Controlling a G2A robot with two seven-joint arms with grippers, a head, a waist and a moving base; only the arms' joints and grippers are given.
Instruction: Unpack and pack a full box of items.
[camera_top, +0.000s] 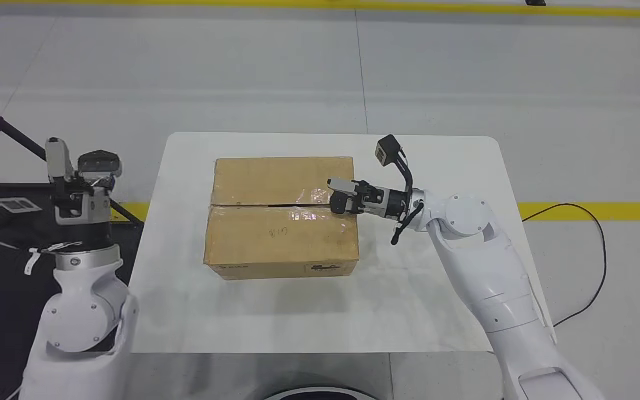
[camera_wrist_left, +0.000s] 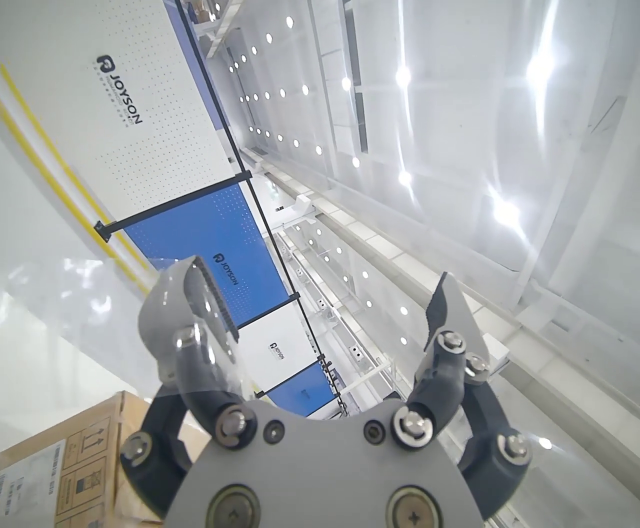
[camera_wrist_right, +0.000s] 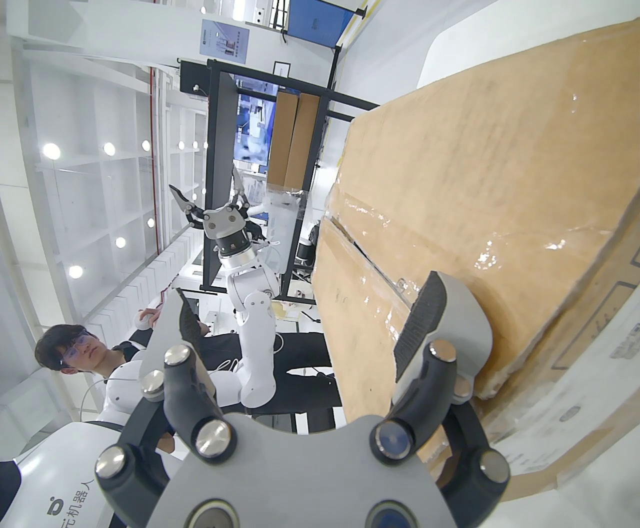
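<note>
At the centre of the white table (camera_top: 430, 290): one cardboard box (camera_top: 282, 215), closed, with its flaps meeting in a seam (camera_top: 260, 205) that runs from 9 o'clock to 3 o'clock across the top. Glossy clear tape (camera_wrist_right: 500, 250) lies over the seam. In the right wrist view the tape looks parted along the near stretch, where a dark gap shows between the flaps.

At the box's 3 o'clock edge: the right gripper (camera_top: 338, 197), level with the end of the seam and pointing towards 9 o'clock. Its jaws are spread wide and grasp nothing. One finger (camera_wrist_right: 425, 320) sits over the box top just beside the seam, though contact cannot be told. The other finger stands clear of the cardboard.

Off the table's 9 o'clock edge: the left arm, upright, with the left gripper (camera_wrist_left: 320, 280) raised and aimed at the ceiling, well apart from the box. Its jaws are released, wide apart and empty. A piece of clear film (camera_wrist_left: 200, 350) clings around one finger.

On the box's side wall: printed handling marks and a label (camera_wrist_left: 80, 475).
</note>
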